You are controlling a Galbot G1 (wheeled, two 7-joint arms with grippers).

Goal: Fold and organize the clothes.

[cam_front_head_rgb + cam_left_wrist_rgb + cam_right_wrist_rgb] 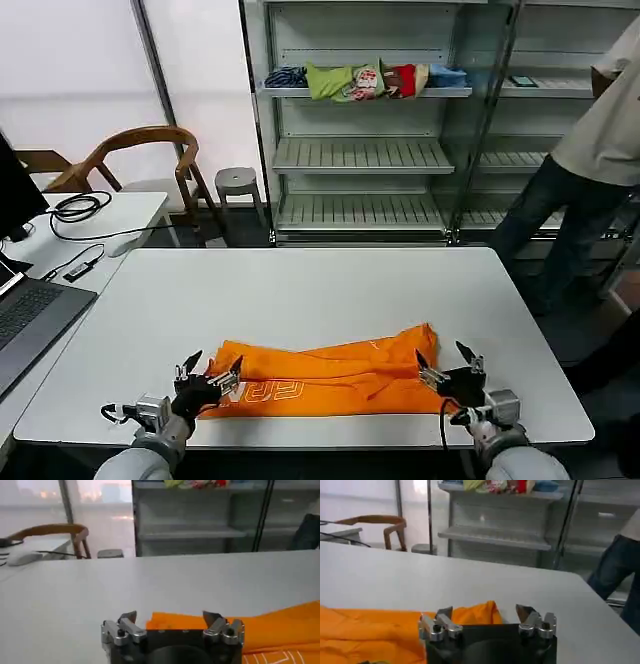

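Along the near edge of the white counter lies the orange shirt, folded into a long band whose long axis runs parallel to that edge, across the middle of it, well short of both near corners. Its white lettering shows on the near-left part of the band, and a peaked fold of cloth rises at the far right end. The left end effector sits at the shirt's left end, fingers apart, one finger over bare counter and the other over the orange cloth; in the left wrist view the left end effector has both fingertips spread wide with the shirt lying just beyond and to one side, gripping nothing. The right end effector is at the shirt's right end, its fingers also spread, just beside the peaked fold; in the right wrist view the right end effector is likewise parted, with the shirt stretching away along the counter and its peak between the fingers, not clamped. Beyond the far edge stands a grey shelf carrying folded garments.
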